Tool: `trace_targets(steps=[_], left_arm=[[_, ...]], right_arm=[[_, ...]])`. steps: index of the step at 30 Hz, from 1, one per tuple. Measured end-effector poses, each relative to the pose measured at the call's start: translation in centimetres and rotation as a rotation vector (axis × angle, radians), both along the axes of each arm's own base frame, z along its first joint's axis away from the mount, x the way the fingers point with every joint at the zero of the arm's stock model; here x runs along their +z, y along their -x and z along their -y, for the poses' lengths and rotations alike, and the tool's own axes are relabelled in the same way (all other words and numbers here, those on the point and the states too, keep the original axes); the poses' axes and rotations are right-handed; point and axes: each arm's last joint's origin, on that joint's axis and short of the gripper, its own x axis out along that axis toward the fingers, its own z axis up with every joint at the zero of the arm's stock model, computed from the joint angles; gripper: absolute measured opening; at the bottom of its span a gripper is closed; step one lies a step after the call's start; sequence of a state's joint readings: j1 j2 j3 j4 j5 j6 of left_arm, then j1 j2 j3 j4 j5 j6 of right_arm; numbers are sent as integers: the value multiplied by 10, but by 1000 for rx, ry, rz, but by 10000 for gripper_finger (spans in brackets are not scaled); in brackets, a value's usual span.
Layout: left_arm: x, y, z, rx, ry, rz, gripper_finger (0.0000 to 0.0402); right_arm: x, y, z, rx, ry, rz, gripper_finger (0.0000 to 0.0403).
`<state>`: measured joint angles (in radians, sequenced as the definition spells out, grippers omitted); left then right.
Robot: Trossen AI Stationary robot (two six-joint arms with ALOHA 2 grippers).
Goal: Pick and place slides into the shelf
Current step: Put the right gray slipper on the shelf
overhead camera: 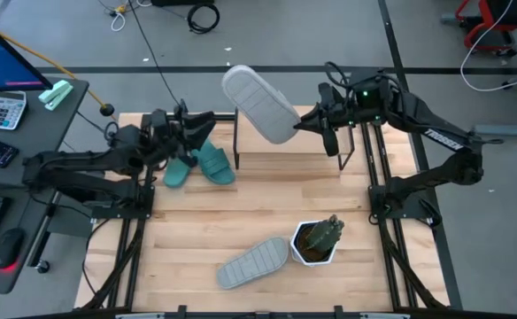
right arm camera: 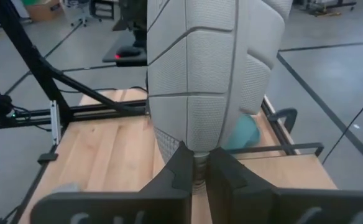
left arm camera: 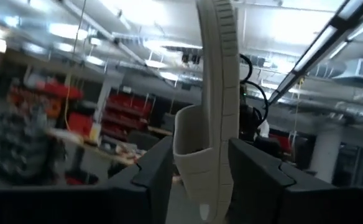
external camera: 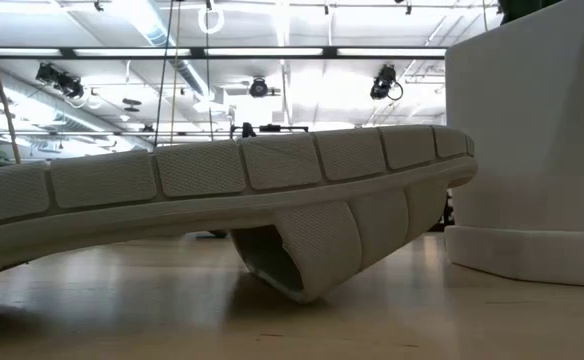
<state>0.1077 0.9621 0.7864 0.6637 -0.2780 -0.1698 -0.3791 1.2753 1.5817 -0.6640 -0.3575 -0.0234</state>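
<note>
Above the shelf's (overhead camera: 241, 146) rear edge, right pincer-held (overhead camera: 316, 125) grey slide (overhead camera: 258, 104).

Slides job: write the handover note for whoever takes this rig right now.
Right end effector: shut on a grey slide, held in the air over the shelf at the table's far edge.
Left end effector: by the teal pair; its fingers stand short of the held grey slide without touching it.
Second grey slide: on the table, near edge, beside a potted plant.
Done: no slide visibly resting on the shelf.
Left: shelve all four.
</note>
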Motion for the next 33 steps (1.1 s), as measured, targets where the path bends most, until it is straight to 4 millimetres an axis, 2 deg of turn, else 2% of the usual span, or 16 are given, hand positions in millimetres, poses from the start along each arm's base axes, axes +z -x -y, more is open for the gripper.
trace_targets(steps=[7, 14, 23, 33], left_arm=[[3, -11, -10, 48, -45, 81, 183], [25, -37, -22, -13, -87, 99, 184], [45, -72, -30, -72, -235, -19, 195], [44, -77, -32, -69, -274, -57, 218]], right_arm=[[0, 7, 4, -38, 140, -31, 22], [0, 7, 5, -53, 246, -43, 21], [1, 10, 8, -121, 287, -60, 20], [16, 39, 11, -195, 293, 1, 20]])
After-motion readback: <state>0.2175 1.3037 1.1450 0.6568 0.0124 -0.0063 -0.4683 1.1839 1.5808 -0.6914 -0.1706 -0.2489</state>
